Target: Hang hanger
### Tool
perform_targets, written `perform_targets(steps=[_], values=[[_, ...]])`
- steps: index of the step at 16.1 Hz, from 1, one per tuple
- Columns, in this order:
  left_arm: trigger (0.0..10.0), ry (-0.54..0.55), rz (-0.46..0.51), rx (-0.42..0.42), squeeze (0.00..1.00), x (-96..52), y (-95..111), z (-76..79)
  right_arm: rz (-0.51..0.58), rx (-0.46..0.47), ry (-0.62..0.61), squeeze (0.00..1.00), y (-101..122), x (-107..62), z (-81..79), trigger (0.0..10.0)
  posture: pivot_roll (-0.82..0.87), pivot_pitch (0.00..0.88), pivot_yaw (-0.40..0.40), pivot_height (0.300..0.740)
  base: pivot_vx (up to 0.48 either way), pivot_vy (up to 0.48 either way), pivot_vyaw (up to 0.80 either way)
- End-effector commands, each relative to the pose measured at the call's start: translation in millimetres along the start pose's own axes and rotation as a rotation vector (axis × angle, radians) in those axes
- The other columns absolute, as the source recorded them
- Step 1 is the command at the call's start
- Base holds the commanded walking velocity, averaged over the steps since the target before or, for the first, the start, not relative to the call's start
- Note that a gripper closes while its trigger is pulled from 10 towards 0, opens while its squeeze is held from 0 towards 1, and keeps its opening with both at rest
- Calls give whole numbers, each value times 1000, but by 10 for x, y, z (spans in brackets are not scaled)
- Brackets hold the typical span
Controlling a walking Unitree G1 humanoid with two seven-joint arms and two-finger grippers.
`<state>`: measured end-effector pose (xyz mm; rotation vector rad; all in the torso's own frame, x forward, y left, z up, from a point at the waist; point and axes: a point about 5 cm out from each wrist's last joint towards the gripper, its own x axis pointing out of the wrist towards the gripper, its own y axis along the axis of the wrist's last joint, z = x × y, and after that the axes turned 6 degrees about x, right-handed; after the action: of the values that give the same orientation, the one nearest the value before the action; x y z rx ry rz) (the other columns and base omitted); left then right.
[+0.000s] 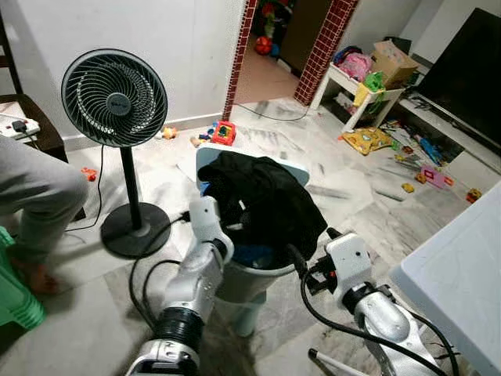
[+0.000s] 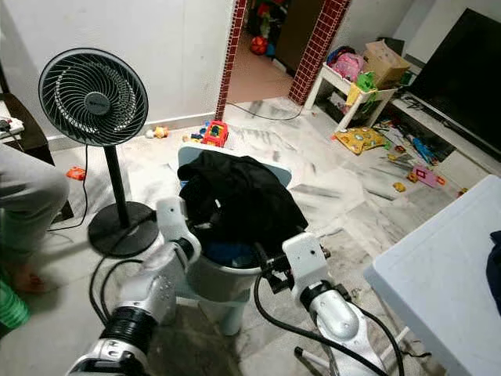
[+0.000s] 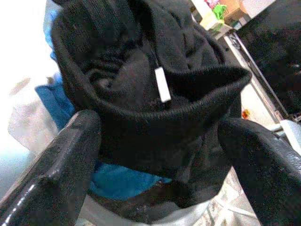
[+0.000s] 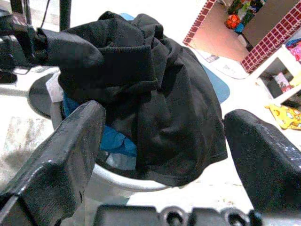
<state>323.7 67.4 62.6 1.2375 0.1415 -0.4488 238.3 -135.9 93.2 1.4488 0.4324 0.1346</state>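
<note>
A black jacket is piled on top of a grey basket, with some blue cloth under it. The left gripper is at the basket's left side, jaws wide open around a fold of the jacket. The right gripper is just beside the basket's right side, jaws wide open, holding nothing. A fan stands on the floor nearby.

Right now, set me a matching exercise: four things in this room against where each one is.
Things:
1. fan
2. black garment
3. blue cloth
4. cardboard box

Places:
A. on the white shelf
B. heaped over the basket
C. under the black garment in the basket
D. on the floor by the wall

Pairs: 1-D, 2-B, 3-C, 4-A
</note>
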Motion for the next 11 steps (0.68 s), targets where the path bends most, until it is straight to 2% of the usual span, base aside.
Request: perform_targets(steps=[1, 5, 7, 9, 11], values=[[10000, -24, -2, 6, 0, 35, 1, 132, -7, -11, -22, 0, 11, -41, 59, 10000, 54, 68, -237, 740, 0, 0, 0], [10000, -28, -4, 17, 0, 45, -47, 239, -11, -11, -24, 0, 20, -40, 55, 10000, 48, 70, -230, 740, 0, 0, 0], [10000, 6, 16, 29, 0, 54, -38, 188, -15, -11, -29, 0, 22, -54, 65, 10000, 44, 70, -225, 740, 0, 0, 0], [10000, 54, 36, 31, 0, 81, 25, 61, -23, -9, -37, 0, -3, -88, 76, 10000, 39, 71, -223, 740, 0, 0, 0], [10000, 51, 45, 41, 0, 101, 70, 50, -30, -5, -33, 0, -10, -102, 64, 10000, 37, 71, -222, 740, 0, 0, 0]])
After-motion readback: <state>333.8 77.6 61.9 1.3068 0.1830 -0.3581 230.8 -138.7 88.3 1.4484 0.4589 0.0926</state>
